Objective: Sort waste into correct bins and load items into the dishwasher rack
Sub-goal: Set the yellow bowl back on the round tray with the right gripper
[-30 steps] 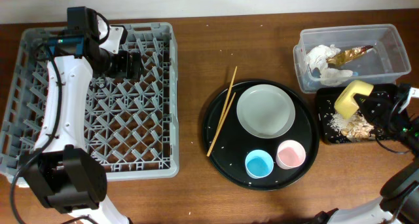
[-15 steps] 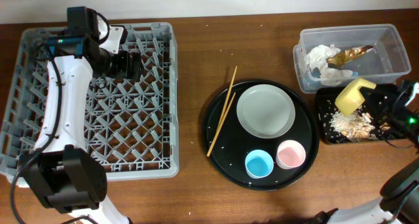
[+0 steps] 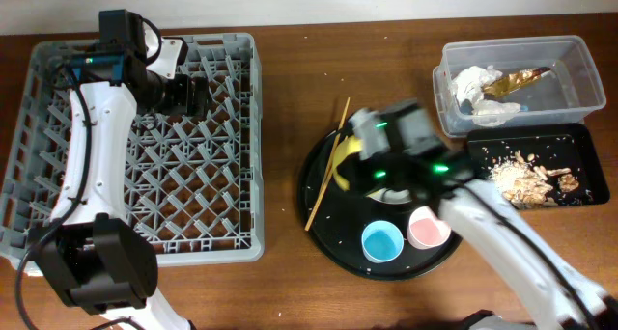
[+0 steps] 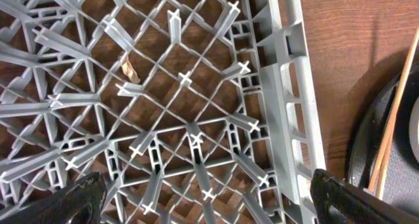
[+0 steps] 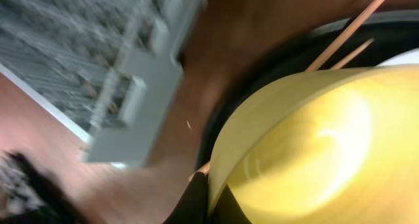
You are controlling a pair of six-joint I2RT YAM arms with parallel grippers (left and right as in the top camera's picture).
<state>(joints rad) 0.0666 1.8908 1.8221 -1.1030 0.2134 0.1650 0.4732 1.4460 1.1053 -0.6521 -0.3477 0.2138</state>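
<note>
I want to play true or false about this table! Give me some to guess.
The right gripper holds the yellow bowl. True.
Cups sit in the rack. False: the blue cup and pink cup stand on the round black tray.
The shiny wrapper lies in the clear tub. True.
The crumbs are in the clear tub. False: they lie in the shallow black tray.
The left gripper is shut. False: it is open above the rack.
</note>
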